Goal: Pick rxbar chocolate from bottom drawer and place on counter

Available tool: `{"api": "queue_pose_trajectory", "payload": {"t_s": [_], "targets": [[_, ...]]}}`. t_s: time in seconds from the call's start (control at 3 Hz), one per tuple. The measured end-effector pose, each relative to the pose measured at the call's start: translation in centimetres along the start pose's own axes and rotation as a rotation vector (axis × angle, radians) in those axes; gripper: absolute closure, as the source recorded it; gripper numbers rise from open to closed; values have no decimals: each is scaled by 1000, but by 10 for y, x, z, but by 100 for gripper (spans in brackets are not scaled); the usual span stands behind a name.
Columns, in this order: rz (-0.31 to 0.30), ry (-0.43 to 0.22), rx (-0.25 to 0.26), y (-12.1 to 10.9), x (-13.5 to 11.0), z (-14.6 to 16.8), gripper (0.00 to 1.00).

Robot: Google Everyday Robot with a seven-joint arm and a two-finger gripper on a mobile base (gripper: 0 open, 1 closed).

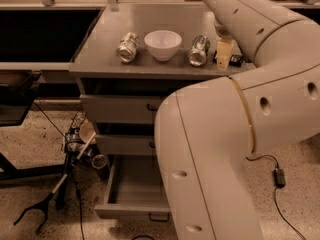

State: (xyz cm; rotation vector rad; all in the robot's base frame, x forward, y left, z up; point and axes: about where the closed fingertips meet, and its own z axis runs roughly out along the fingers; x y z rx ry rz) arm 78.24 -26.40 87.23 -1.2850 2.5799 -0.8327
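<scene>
The rxbar chocolate (233, 60), a small black bar, lies on the counter (150, 21) near its right front corner. My gripper (224, 53) points down at the counter right beside the bar's left end, touching or nearly touching it. The bottom drawer (131, 190) stands pulled open below. The part of its grey tray that shows is bare, and my big pale arm (215, 149) hides its right side.
On the counter a white bowl (163, 44) stands between two cans lying on their sides (127, 47) (198, 50). The two upper drawers are shut. Clutter and a black grabber tool (47, 201) lie on the floor at the left, a cable with adapter (279, 176) at the right.
</scene>
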Motion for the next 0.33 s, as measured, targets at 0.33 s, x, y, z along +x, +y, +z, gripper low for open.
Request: {"api": "queue_pose_trajectory", "payload": {"t_s": [0.33], "targets": [[0,0,0,0,0,0,0]]}}
